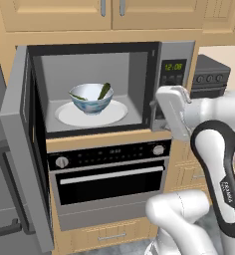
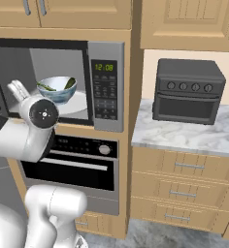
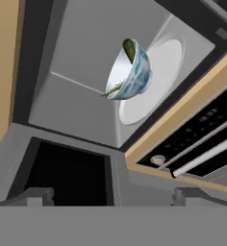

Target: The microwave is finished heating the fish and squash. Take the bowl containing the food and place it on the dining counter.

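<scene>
- The white arm's two-finger gripper [image 1: 162,102] hangs in front of the microwave's right edge, outside the cavity and well apart from the bowl; in the hand view its two dark finger tips [image 3: 36,196] sit far apart with nothing between them, so the hand is spread wide and empty.
- The small round white bowl with a blue patterned outside [image 1: 91,98] stands upright on the flat white round turntable [image 1: 92,113], near the middle of the cavity.
- Inside the bowl lie dark green elongated pieces of food [image 1: 104,90]: a thick one leans against the right rim and a thin one crosses the left side.
- The wide grey steel microwave [image 1: 173,55] has its door [image 1: 20,149] swung fully out to the left, so the cavity mouth is unobstructed; there is free room above and around the bowl inside.
- Its button panel shows a green clock reading 12:08 [image 2: 104,67].
- Directly below sits a black-glass oven with round knobs and a silver bar handle [image 1: 109,174].
- The right base view also takes in a small dark toaster oven [image 2: 188,91] standing on a white-grey veined marble counter [image 2: 184,135] over light wooden drawers with silver handles [image 2: 183,167], to the right of the microwave column.
- The hand view, rolled sideways, looks slightly down into the cavity and shows the bowl's patterned outside [image 3: 134,72].
</scene>
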Controlling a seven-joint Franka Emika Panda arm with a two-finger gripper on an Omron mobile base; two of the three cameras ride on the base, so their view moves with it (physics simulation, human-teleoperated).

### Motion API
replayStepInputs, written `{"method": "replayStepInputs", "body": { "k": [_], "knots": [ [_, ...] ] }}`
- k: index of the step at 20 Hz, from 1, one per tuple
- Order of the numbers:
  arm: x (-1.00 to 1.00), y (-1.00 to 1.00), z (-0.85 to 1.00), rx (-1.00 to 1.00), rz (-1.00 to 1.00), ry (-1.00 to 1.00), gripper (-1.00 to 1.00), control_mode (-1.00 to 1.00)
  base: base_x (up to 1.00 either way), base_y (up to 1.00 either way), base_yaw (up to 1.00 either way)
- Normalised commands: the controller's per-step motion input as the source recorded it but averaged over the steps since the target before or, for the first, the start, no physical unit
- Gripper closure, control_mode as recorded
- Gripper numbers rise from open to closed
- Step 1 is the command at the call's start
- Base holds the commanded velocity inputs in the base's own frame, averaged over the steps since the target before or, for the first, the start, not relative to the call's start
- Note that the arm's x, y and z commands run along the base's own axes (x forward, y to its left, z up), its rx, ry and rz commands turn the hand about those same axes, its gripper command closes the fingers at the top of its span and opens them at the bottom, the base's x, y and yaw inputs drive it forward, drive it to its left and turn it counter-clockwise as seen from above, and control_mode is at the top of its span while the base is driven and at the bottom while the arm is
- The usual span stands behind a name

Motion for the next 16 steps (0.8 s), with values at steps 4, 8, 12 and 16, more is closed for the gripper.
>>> {"method": "replayStepInputs", "body": {
  "k": [4,8,12,16],
  "knots": [
    [0.38,0.03,-0.12,-0.01,-0.03,0.01,-1.00,-1.00,0.00,0.00,0.00],
    [0.91,0.29,-0.16,0.00,-0.06,0.00,-1.00,-1.00,0.00,0.00,0.00],
    [0.97,0.48,-0.20,0.00,-0.10,0.00,-1.00,-1.00,0.00,0.00,0.00],
    [0.92,0.35,-0.45,-0.03,-0.07,0.07,-1.00,-1.00,0.00,0.00,0.00]
  ]
}}
